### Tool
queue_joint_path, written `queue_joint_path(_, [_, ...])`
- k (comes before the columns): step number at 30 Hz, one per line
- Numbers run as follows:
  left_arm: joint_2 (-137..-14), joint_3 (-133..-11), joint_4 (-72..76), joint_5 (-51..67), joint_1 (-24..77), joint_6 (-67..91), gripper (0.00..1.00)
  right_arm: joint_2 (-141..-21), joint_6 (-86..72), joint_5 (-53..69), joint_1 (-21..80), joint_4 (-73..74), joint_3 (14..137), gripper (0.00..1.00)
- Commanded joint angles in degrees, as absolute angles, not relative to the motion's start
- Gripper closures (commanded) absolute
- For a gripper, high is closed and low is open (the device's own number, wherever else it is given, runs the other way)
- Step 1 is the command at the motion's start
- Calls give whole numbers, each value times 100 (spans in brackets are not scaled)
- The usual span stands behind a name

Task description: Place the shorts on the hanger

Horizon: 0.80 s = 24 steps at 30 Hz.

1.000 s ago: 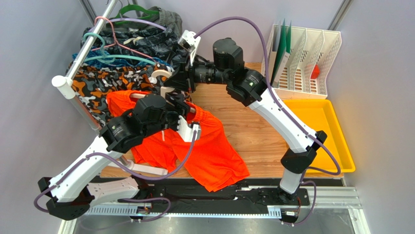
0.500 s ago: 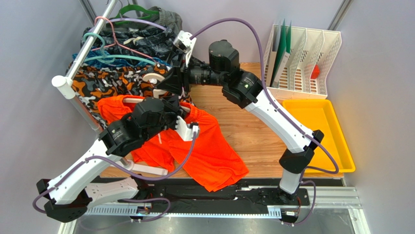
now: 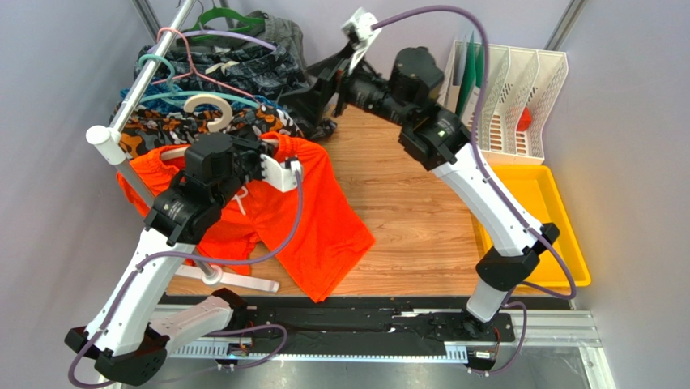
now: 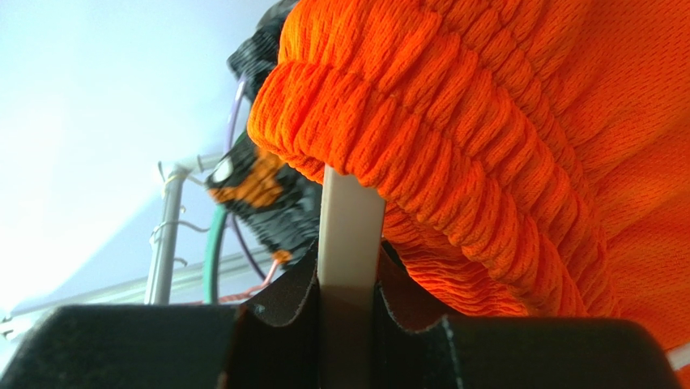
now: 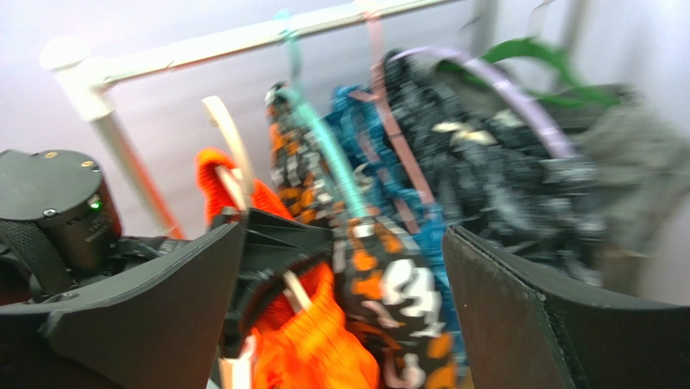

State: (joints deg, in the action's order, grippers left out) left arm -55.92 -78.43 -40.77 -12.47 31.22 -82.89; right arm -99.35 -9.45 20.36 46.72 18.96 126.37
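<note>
The bright orange-red shorts hang by their elastic waist over the cream hanger, whose hook rises near the rail's end. My left gripper is shut on the hanger. In the left wrist view a cream bar sits clamped between both pads of the left gripper, with the shorts' waistband bunched just above. My right gripper is raised at the back, wide open and empty. Between the fingers of the right gripper, its blurred view looks across at the garments on the rail.
A metal rail at the back left carries camouflage shorts and dark garments on thin teal, pink, purple and green hangers. A white file rack and a yellow tray stand at the right. The rail's white foot lies near my left arm.
My left arm swung the hanger and shorts left toward the rail's end. My right gripper opened, left the hook and pulled up and back to the right.
</note>
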Motion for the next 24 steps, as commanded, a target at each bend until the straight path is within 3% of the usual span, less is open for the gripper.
queue_joint_path(1, [-5765, -8323, -3130, -1011, 2717, -8517, 100, -9414, -976, 1600, 4307, 1477, 12560, 0])
queue_joint_path(24, [-6011, -9298, -3110, -519, 1355, -7551, 100, -8245, -26, 1222, 3814, 1837, 11602, 0])
